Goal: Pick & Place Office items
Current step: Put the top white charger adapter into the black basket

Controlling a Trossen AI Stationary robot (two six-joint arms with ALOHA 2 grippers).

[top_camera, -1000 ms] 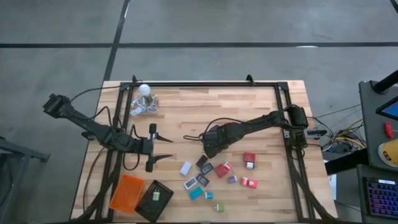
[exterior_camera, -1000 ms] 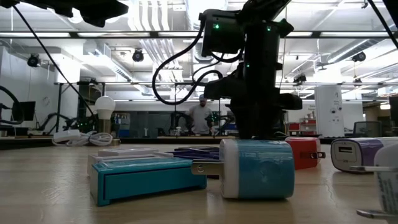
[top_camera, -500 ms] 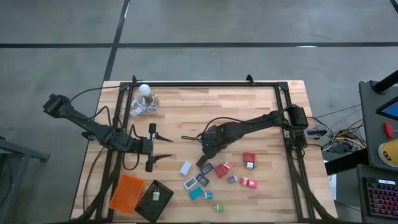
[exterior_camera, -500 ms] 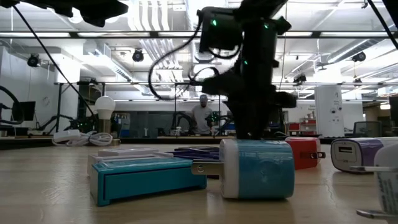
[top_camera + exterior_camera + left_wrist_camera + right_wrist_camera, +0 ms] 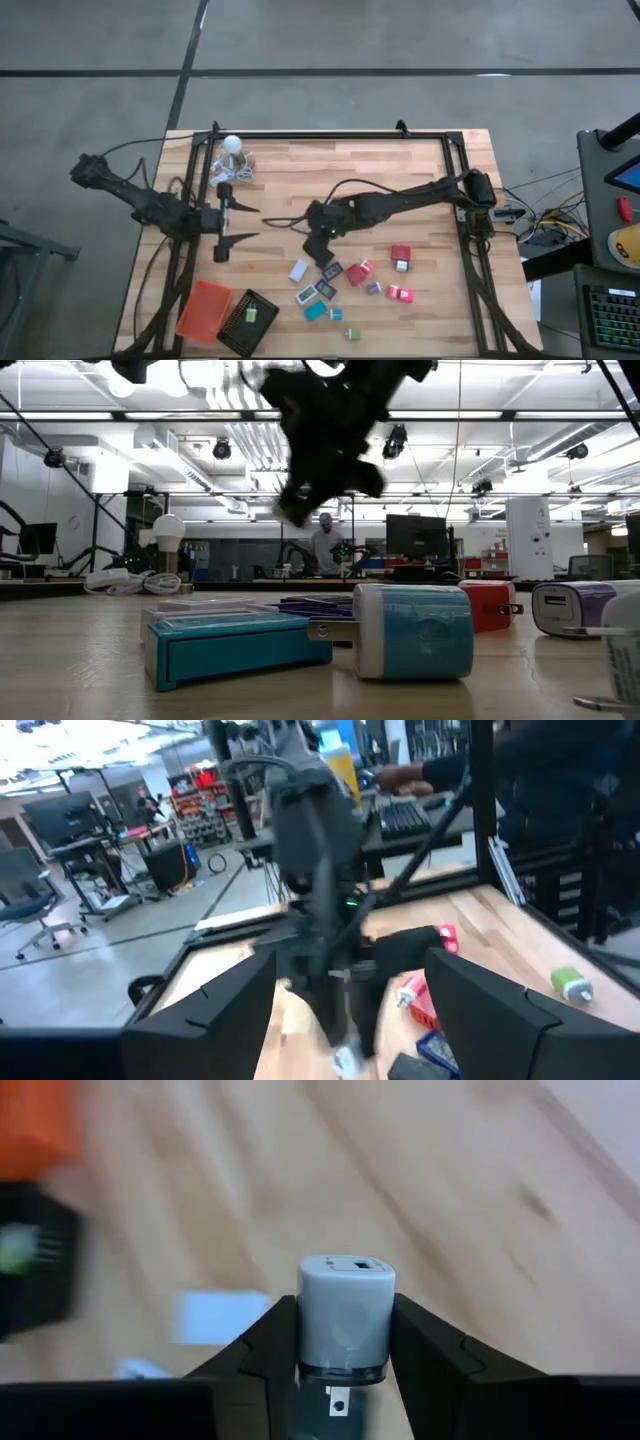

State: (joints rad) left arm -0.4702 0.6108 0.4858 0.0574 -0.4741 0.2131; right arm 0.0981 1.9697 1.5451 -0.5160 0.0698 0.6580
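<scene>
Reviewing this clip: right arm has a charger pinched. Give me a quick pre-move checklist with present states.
1. right gripper shut on the grey charger: ok.
2. Charger lifted off the table: ok.
3. Black tray has room: ok, one green item inside.
4. Orange tray unobstructed: ok.
5. left gripper open, away from the trays: ok.
6. Charger seated squarely: ok.

Wooden table (image 5: 400, 165), mid-frame. On it: bulb (image 5: 232, 145) with cord upper left, orange tray (image 5: 203, 310) and black tray (image 5: 247, 322) lower left, small items (image 5: 350, 278) lower centre.
</scene>
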